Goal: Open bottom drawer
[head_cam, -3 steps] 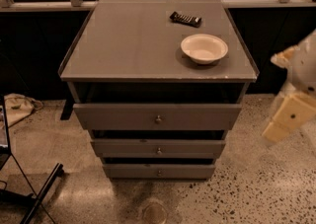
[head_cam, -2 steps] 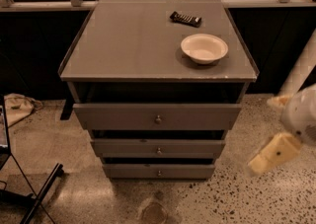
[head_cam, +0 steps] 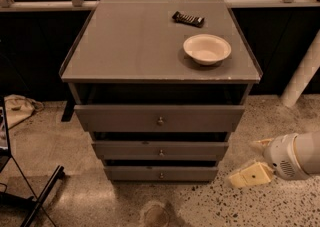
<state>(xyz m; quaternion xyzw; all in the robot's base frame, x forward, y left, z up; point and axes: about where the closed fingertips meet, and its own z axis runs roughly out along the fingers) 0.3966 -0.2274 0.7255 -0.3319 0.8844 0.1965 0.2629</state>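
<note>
The grey cabinet [head_cam: 150, 46] has three drawers stacked at its front. The bottom drawer [head_cam: 130, 173] is the lowest and slimmest front, with a tiny round centre knob [head_cam: 161, 174], and it sits further back than the two fronts above it. My gripper [head_cam: 248, 161] hangs low at the right, well above the floor and to the right of the bottom drawer's right end, not touching it. Its cream fingers [head_cam: 250, 175] point left toward the cabinet and stand apart with nothing between them.
A white bowl [head_cam: 207, 48] and a black flat object [head_cam: 188, 19] lie on the cabinet top. A white post [head_cam: 304, 73] leans at the right. Black stand legs [head_cam: 42, 193] cross the floor at lower left, near a pale bag [head_cam: 17, 108]. A railing runs behind.
My gripper has dropped lower, still well above the floor, and swung to point left. The drawers have not moved.
</note>
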